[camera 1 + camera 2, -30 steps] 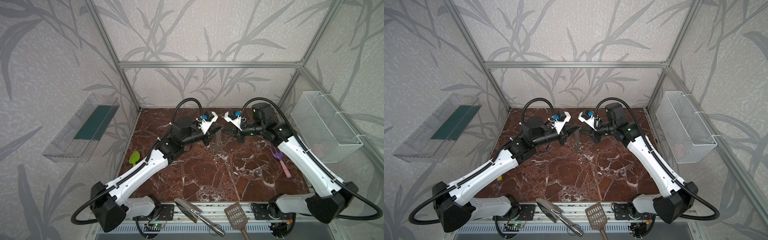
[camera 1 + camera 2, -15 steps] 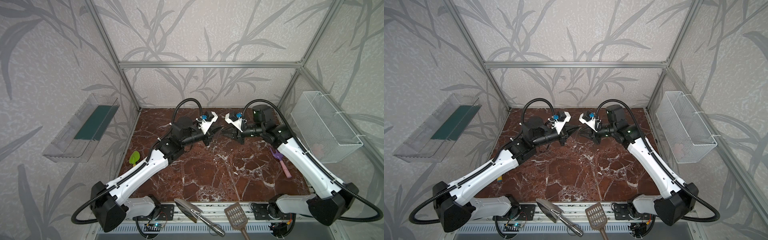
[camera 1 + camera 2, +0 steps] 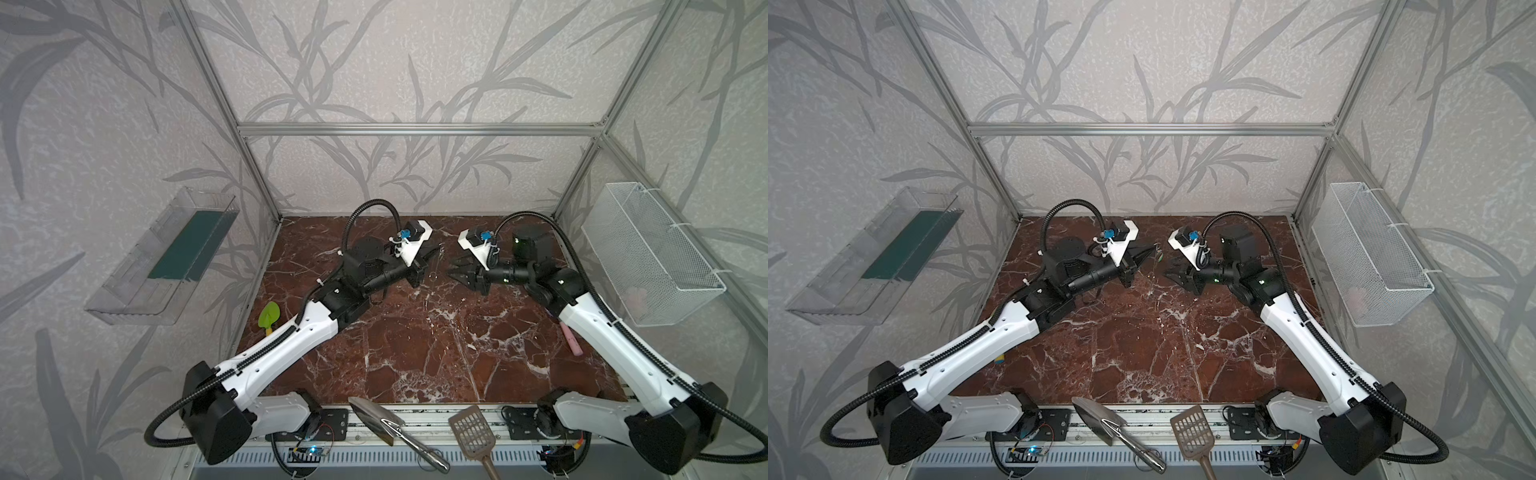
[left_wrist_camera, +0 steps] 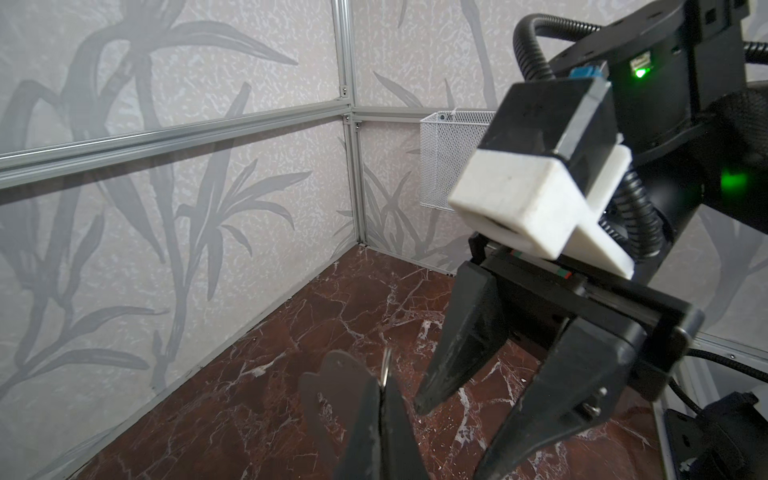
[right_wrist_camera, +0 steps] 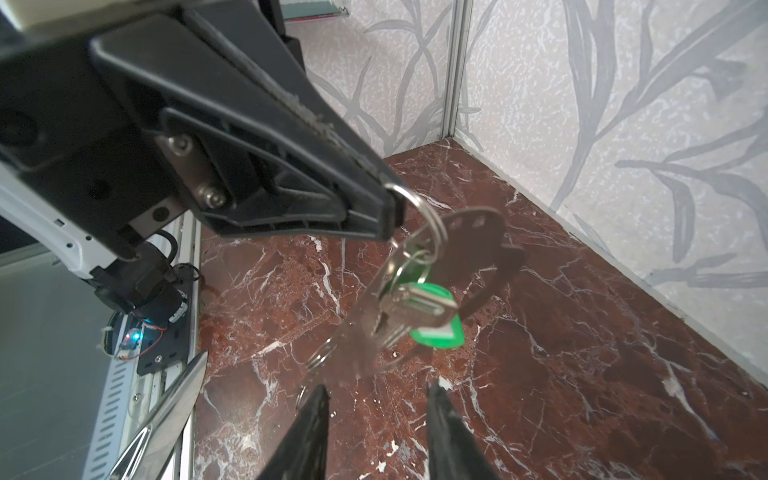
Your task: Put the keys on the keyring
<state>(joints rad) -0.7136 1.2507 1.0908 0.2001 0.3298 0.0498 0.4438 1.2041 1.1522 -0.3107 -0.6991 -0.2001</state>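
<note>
Keyring (image 5: 420,214) is pinched in the closed left gripper (image 5: 384,208). The keys (image 5: 432,316) are hung from it, just below that gripper. The right gripper (image 5: 377,388), parted and empty, is set near. Threading is not finished, with more work on the keys left.

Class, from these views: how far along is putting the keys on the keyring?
Partly done: the green-headed key and a metal key hang from the keyring. In hand: the left gripper is shut on the ring, above the table; the right gripper is open, empty. Left: the right gripper must take hold of the keys and work them further onto the ring; no loose key shows.
</note>
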